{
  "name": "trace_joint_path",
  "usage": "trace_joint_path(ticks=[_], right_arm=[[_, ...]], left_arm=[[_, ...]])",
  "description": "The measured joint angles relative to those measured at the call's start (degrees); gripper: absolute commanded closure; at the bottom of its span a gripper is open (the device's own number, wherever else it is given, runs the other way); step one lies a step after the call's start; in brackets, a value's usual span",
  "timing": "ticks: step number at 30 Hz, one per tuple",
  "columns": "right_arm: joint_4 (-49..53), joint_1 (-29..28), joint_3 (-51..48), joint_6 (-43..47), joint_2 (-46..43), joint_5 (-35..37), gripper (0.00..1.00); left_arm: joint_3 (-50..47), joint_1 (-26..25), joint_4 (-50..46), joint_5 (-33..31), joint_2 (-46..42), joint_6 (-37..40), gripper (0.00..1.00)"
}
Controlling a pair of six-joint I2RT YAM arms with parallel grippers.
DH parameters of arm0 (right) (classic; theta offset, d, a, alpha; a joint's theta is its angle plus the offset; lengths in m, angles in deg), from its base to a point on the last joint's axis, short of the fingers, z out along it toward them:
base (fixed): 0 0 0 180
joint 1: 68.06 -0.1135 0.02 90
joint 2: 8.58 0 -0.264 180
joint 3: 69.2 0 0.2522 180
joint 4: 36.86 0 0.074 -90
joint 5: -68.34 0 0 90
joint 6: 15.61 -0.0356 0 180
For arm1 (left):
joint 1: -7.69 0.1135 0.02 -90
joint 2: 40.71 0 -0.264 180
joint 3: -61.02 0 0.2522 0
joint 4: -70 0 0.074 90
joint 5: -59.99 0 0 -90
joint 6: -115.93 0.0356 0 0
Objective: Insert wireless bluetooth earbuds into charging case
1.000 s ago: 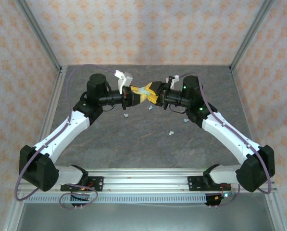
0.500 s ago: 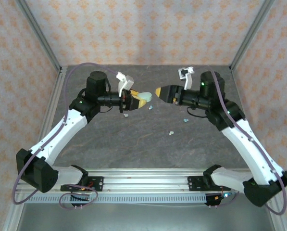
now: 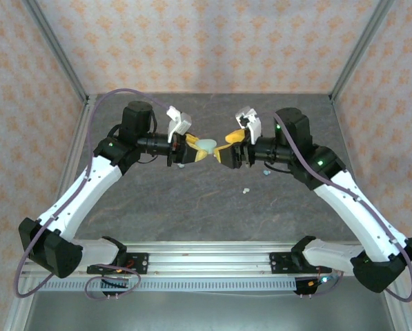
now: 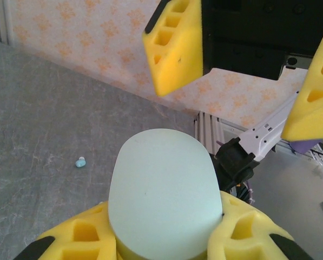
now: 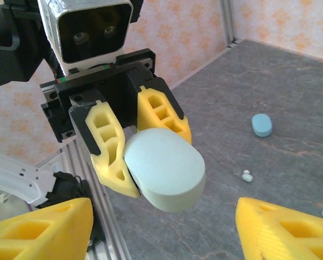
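Observation:
My left gripper (image 3: pixel 195 150) is shut on a pale mint oval charging case (image 3: pixel 206 145), held above the table with its lid closed. In the left wrist view the case (image 4: pixel 164 197) sits between my yellow fingers (image 4: pixel 77 238). My right gripper (image 3: pixel 223 149) faces it from the right, open, its jaws wide on either side of the case (image 5: pixel 164 168) without touching it. A pale earbud (image 3: pixel 246 190) and a teal earbud (image 3: pixel 266 172) lie on the table to the right. Another teal earbud (image 4: pixel 80 162) lies on the slab.
A teal-blue oval case (image 5: pixel 262 125) lies on the grey stone table (image 3: pixel 192 207), with a small pale earbud (image 5: pixel 248 175) near it. Patterned walls and aluminium posts (image 3: pixel 61 62) enclose the table. A rail (image 3: pixel 206 258) runs along the near edge.
The right gripper drew back to the right, away from the case, opened wider, then returned to face it. The left gripper kept hold of the mint case and shifted slightly.

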Motion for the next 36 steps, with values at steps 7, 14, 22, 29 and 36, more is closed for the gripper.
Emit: trace_joint_path(ticks=[7,14,22,29,36], right_arm=[[-4.3,0.0,-2.6,-2.4,0.6,-6.9,0.3],[-6.4,-0.2,-2.8,-3.3,1.5,-10.0,0.42],[-7.7,-0.3,-3.1,-3.8,2.4,-11.2,0.35],[-9.2,-0.7,-3.6,-3.9,2.4,-12.0,0.25],[-9.4,-1.4,-4.3,-3.8,2.4,-12.5,0.31]], left_arm=[[2.2,0.0,-4.9,2.3,-0.1,3.5,0.82],[3.8,0.0,-8.0,4.5,-0.1,5.8,0.81],[4.9,0.0,-11.3,6.0,-0.1,8.3,0.81],[5.4,0.0,-12.4,6.6,-0.1,8.7,0.81],[5.6,0.0,-12.8,6.8,-0.1,8.9,0.8]])
